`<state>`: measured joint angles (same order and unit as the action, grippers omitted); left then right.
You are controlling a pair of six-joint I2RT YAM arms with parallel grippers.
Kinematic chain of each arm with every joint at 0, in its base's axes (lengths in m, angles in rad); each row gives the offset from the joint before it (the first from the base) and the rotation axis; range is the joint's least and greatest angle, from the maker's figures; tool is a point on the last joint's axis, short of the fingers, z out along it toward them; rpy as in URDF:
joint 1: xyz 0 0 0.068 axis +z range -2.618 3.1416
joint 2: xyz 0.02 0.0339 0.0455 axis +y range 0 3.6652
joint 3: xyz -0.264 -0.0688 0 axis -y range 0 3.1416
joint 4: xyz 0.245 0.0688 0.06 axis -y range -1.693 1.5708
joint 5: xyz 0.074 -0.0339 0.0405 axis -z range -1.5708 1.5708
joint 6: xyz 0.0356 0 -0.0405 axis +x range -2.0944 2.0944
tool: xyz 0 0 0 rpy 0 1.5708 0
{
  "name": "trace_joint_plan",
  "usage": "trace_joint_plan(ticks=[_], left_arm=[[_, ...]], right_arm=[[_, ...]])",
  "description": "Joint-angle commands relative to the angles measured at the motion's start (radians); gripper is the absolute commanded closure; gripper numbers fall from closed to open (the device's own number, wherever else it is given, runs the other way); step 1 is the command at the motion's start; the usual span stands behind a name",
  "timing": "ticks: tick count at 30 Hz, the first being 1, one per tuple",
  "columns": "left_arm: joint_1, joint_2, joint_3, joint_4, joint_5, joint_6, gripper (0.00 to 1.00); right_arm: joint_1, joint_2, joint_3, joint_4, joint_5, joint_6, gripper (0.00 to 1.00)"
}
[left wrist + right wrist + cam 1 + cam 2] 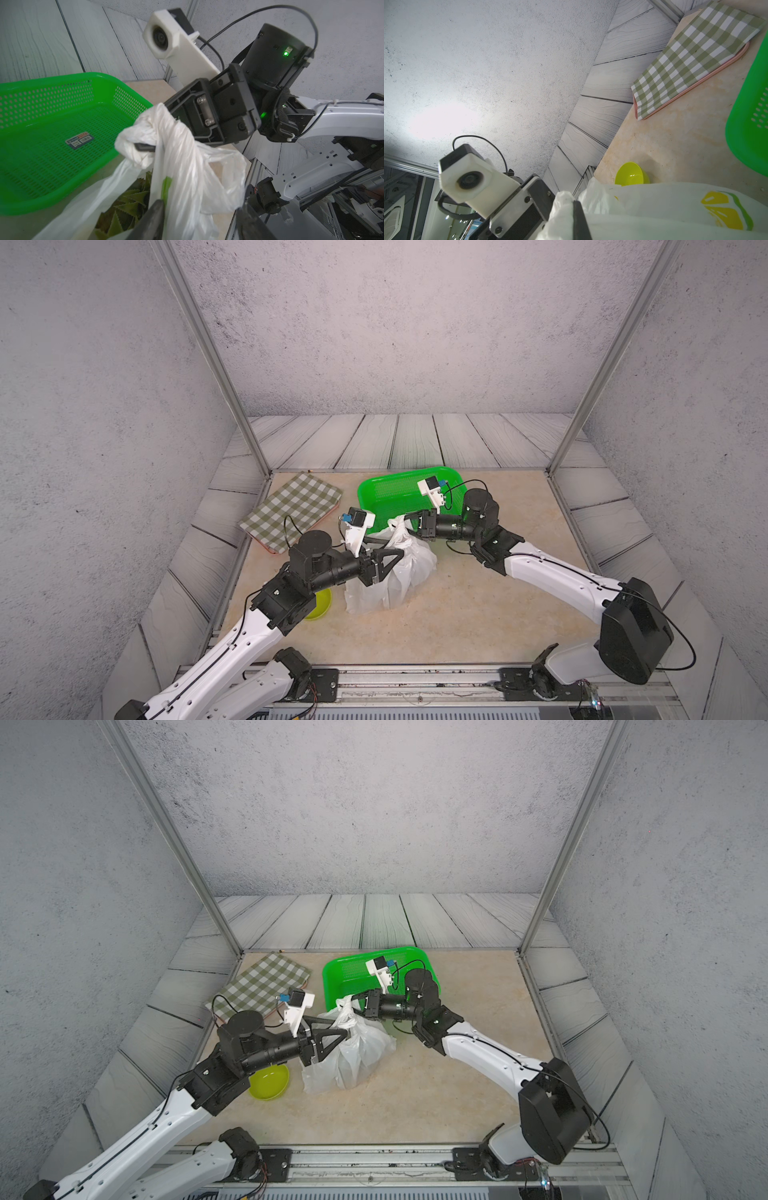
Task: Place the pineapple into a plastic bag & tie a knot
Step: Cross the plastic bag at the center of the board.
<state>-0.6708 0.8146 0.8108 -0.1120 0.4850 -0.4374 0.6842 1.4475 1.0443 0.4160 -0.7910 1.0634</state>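
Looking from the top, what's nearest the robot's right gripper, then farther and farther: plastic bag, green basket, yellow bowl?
1. plastic bag: pinched in the right gripper.
2. green basket: just beside it, toward the back.
3. yellow bowl: beyond the bag, front left.

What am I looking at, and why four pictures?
Two white-and-black robot arms, the left arm and the right arm, work at a beige tabletop. Two pictures look down from one overhead camera pair; the other two come from a camera on each wrist. On the tabletop lie a green perforated plastic basket, a green-and-white checked cloth and a yellow-green plastic bowl. In the middle stands a thin white plastic bag printed with lemons; spiky pineapple leaves show inside it. The right jaws are shut on the bag's twisted handle. The left jaws stand open with bag plastic between them.
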Motion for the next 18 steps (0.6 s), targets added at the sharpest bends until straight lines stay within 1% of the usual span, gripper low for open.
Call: trace_joint_plan(ticks=[1,3,4,6,8,12,16,18], left_arm=[[-0.004,-0.007,0.072,-0.109,0.047,0.064,0.42],[-0.002,-0.018,0.100,-0.143,0.052,0.073,0.44],[0.001,-0.024,0.111,-0.154,0.048,0.073,0.50],[0.015,-0.038,0.120,-0.167,0.031,0.062,0.68],[0.035,-0.043,0.115,-0.183,0.003,0.053,0.79],[0.080,-0.035,0.061,-0.134,0.016,0.001,0.86],[0.094,-0.024,-0.020,-0.009,0.036,-0.079,0.88],[0.094,0.007,-0.053,0.059,0.070,-0.120,0.89]], right_arm=[[-0.001,-0.016,0.051,0.073,-0.031,-0.016,1.00],[-0.002,-0.015,0.049,0.072,-0.034,-0.018,1.00],[-0.002,-0.014,0.049,0.072,-0.034,-0.019,1.00],[-0.002,-0.016,0.048,0.072,-0.037,-0.020,1.00],[-0.002,-0.018,0.048,0.070,-0.041,-0.023,1.00],[-0.002,-0.027,0.048,0.054,-0.045,-0.034,1.00],[-0.002,-0.030,0.051,0.047,-0.045,-0.039,1.00],[-0.001,-0.028,0.053,0.044,-0.047,-0.040,1.00]])
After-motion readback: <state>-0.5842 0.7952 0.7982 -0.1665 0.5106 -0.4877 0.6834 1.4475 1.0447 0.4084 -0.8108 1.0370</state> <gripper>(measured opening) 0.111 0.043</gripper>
